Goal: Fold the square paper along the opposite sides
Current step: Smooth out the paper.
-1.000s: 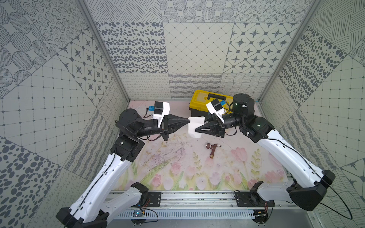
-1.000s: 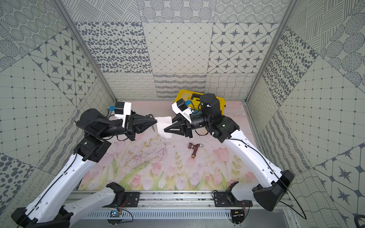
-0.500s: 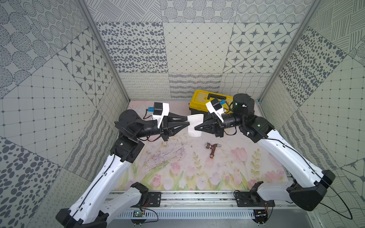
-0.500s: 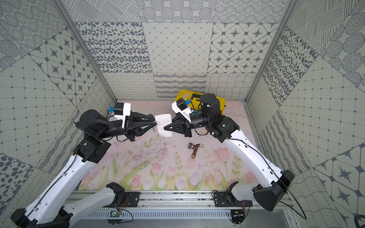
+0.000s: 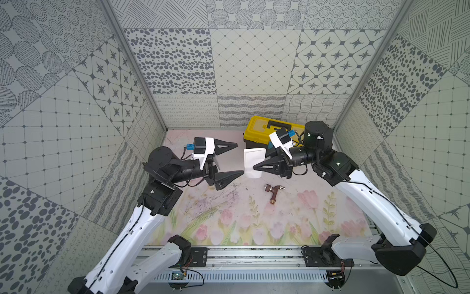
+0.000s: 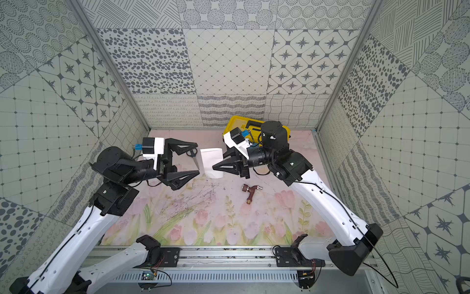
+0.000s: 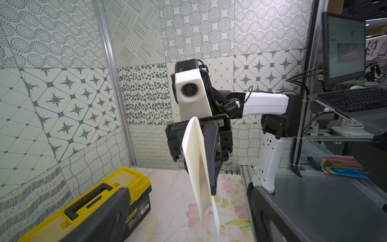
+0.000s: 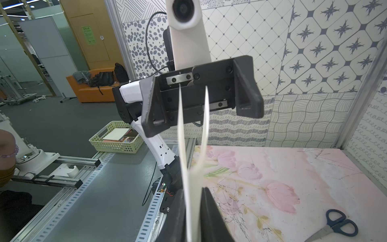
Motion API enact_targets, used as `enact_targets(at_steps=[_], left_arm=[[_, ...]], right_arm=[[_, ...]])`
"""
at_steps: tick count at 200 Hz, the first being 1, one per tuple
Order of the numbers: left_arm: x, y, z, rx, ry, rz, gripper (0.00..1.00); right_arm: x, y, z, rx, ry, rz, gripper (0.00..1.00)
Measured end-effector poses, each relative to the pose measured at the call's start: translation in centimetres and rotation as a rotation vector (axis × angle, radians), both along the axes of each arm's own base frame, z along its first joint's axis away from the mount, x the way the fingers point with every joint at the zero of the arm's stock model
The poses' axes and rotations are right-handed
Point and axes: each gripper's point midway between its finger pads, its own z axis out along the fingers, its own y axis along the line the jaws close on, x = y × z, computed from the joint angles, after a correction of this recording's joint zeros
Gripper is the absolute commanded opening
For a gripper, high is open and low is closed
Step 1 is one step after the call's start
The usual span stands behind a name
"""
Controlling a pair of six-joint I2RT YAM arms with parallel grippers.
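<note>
Your right claw [image 5: 255, 168] is pinched tight on the paper [image 5: 253, 156], holding it doubled in mid-air, far-centre over the mat [image 5: 229, 211]. Left claw [image 5: 239, 158] gapes empty just left of it. The 2 layers flare, so the crease is probably unset.

In both top views the right arm's wrist covers part of the yellow toolbox [image 5: 256, 127]. The scissors [image 6: 191, 152] are partly hidden behind the upper finger of the left end effector [image 6: 198, 158] — and in the right wrist view the square paper [image 8: 192, 188] runs off the bottom edge.
</note>
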Motion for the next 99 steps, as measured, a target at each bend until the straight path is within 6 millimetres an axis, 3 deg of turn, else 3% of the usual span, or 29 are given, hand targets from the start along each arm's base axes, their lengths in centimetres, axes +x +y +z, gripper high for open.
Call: enact_targets(at_steps=[62,99], left_arm=[[-0.6,-0.2,-1.2,0.041,-0.007,-0.037,0.91],[0.0,-0.6,-1.8,0.058,0.006,-0.047,0.83]], right_arm=[[-0.9,-0.3,0.2,0.009,0.004,0.056,0.19],[-1.2,-0.3,0.2,0.011,0.007,0.074,0.22]])
